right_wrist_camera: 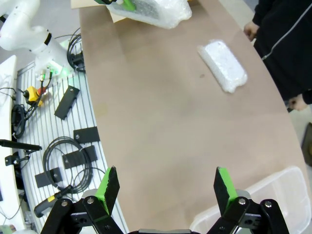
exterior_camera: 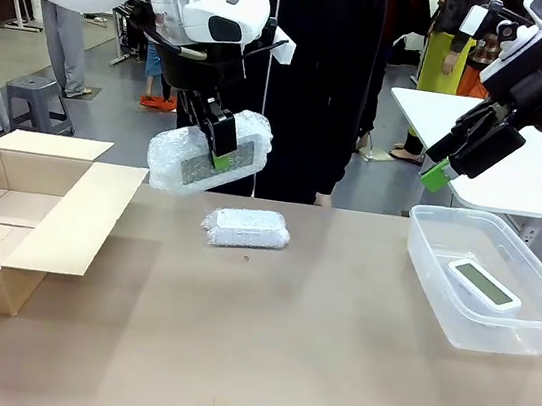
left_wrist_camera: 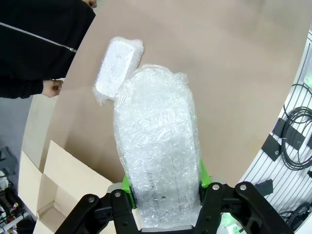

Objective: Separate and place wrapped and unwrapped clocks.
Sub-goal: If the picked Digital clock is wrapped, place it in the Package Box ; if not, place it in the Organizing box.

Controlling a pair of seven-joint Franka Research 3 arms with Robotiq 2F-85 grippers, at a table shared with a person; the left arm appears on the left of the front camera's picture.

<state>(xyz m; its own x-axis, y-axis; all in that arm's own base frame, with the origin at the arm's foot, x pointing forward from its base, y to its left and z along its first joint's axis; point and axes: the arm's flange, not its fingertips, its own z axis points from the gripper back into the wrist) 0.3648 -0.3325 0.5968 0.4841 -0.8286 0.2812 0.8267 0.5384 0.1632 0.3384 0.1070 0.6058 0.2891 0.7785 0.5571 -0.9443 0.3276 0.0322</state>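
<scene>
a robotics lab in an open hall: beside the desk (right_wrist_camera: pixel 185 122), a slotted metal base plate (right_wrist_camera: pixel 102 146) carries coiled cables (right_wrist_camera: pixel 61 156) and a yellow emergency-stop box (right_wrist_camera: pixel 32 93); far left, grey stools (exterior_camera: pixel 34 91) stand on a bare floor (exterior_camera: pixel 100 124).

left end effector (exterior_camera: pixel 219 151): raised, jaws clamped | right end effector (right_wrist_camera: pixel 165 184): raised, jaws wide apart

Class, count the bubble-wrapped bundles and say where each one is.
2. One bundle is clamped in the left gripper above the table; the other bundle lies on the table. The cardboard box may hide more.
</scene>
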